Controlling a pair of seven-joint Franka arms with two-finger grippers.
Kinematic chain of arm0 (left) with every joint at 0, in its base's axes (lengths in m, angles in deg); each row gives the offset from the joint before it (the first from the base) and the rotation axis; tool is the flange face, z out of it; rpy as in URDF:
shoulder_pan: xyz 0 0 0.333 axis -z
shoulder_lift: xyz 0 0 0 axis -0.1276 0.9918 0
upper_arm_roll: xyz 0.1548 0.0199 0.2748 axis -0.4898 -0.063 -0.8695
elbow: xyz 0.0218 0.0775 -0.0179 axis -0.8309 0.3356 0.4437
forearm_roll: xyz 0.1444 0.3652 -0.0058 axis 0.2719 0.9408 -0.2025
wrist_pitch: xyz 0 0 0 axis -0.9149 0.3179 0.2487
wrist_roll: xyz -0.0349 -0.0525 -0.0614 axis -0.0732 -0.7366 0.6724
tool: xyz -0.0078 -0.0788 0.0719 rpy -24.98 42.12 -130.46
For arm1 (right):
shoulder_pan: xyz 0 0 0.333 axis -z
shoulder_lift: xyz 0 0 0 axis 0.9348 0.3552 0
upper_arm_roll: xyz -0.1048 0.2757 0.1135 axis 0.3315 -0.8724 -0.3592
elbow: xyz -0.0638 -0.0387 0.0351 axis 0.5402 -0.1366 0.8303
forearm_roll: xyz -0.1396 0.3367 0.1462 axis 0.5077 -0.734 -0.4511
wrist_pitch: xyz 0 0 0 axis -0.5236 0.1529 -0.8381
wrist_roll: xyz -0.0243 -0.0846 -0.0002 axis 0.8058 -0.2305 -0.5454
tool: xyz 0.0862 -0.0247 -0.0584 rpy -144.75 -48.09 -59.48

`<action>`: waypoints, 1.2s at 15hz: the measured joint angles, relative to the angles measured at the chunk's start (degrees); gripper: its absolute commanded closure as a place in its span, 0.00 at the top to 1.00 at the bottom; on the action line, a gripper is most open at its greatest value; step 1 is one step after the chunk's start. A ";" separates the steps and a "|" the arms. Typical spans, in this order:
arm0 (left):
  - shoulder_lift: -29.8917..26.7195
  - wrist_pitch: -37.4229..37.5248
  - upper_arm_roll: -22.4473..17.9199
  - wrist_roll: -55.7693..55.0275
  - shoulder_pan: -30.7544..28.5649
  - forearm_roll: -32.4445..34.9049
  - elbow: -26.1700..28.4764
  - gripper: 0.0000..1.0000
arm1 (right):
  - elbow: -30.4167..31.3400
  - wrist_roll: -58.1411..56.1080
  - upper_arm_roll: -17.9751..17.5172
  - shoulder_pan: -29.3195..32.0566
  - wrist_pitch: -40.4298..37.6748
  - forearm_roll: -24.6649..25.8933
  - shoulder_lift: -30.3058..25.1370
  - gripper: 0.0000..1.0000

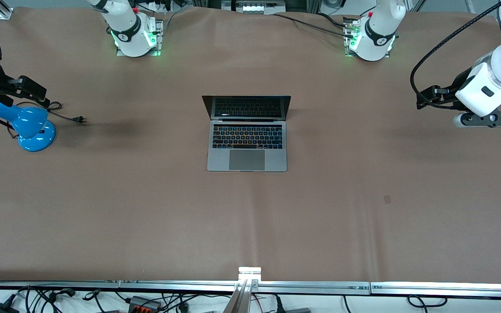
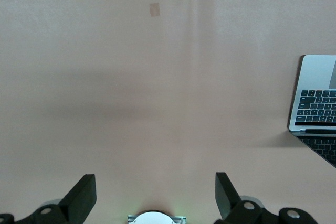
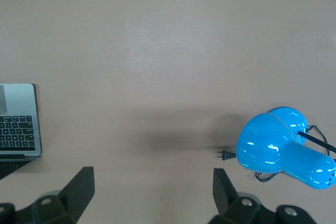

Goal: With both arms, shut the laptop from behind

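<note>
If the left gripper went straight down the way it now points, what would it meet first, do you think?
Most likely the bare table. The left gripper is open, pointing down at brown surface; the laptop lies off to one side of its line. Height above the table is unclear.

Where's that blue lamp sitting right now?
The blue lamp stands on the table at the right arm's end, well apart from the open laptop, off to one side of the right gripper's line.
</note>
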State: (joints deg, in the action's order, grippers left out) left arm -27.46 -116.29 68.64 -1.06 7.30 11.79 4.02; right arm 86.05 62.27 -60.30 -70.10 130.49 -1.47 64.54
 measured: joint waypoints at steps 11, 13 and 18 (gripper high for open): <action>0.00 0.15 0.00 -0.03 -0.04 0.00 0.02 0.00 | 0.05 0.04 0.00 0.00 -2.73 0.00 0.03 0.00; 0.00 0.45 0.05 -0.03 -0.02 0.00 0.07 0.00 | 0.05 0.06 0.00 0.00 -2.80 0.00 0.03 0.00; 0.02 3.13 1.83 0.14 0.94 -1.36 1.53 0.00 | 0.07 0.11 -0.04 -0.01 -3.02 -0.01 0.13 0.00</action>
State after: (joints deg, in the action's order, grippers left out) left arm -27.44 -113.16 70.46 -0.92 8.24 10.43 5.55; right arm 86.12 62.37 -60.34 -70.11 127.46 -1.48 64.67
